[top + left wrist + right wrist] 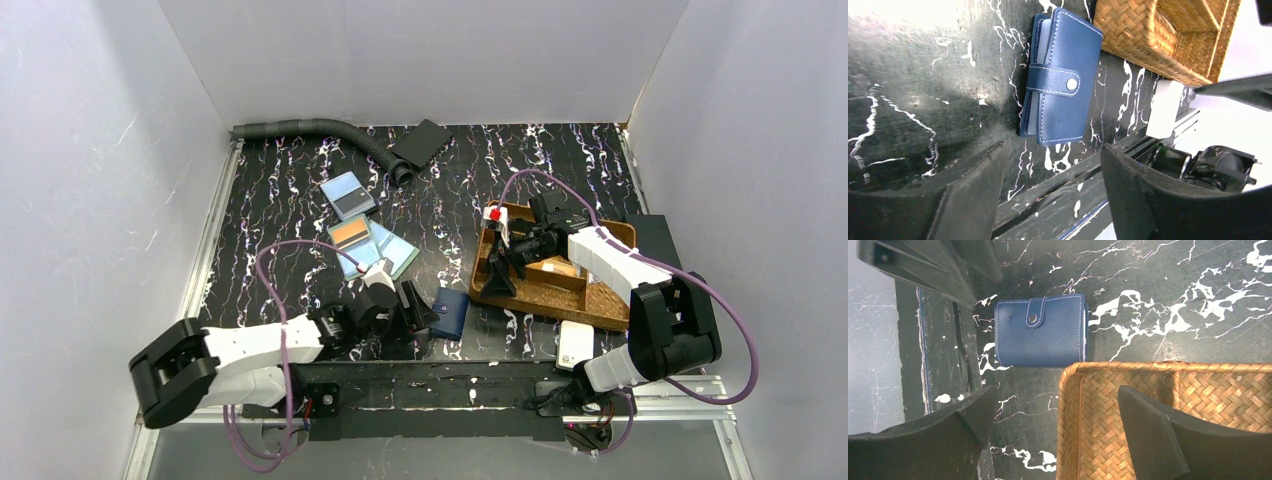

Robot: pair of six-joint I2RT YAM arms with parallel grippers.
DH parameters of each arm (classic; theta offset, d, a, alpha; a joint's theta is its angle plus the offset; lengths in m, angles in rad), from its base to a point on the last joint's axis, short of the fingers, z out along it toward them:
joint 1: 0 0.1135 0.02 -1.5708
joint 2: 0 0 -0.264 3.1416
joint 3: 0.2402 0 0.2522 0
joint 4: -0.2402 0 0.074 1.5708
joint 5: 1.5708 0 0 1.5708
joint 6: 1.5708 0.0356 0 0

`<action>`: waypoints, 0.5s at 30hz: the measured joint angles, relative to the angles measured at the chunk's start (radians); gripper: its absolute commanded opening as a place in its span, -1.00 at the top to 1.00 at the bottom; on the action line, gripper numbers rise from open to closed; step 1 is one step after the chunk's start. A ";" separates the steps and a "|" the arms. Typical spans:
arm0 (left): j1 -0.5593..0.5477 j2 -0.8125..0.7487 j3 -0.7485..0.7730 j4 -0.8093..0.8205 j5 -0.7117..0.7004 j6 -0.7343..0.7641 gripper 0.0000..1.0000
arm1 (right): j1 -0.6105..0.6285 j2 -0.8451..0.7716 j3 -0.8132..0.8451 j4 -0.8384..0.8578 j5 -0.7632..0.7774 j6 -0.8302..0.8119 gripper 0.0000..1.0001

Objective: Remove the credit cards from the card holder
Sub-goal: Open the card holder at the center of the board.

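Observation:
The card holder (pixel 449 312), a dark navy wallet, lies closed on the table with its snap strap fastened. It also shows in the left wrist view (pixel 1060 80) and the right wrist view (pixel 1040 332). My left gripper (pixel 416 307) (pixel 1052 149) is open and empty, just left of the holder and not touching it. My right gripper (pixel 498 272) (pixel 1057 390) is open and empty above the left rim of the tray. Credit cards lie loose at the centre left: a blue-grey one on light blue (pixel 348 195), an orange one (pixel 350 233) and a teal one (pixel 388 252).
A brown woven tray (pixel 590 298) (pixel 1070 405) (pixel 1168 35) stands right of the holder. A white box (pixel 575 343) (pixel 1164 107) lies near the tray's front. A grey hose (pixel 310 128) and a flat black rectangle (pixel 420 142) lie at the back.

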 measured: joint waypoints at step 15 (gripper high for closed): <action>0.003 -0.064 0.193 -0.226 0.212 1.033 -0.89 | 0.000 -0.001 0.002 -0.027 0.022 -0.041 -0.97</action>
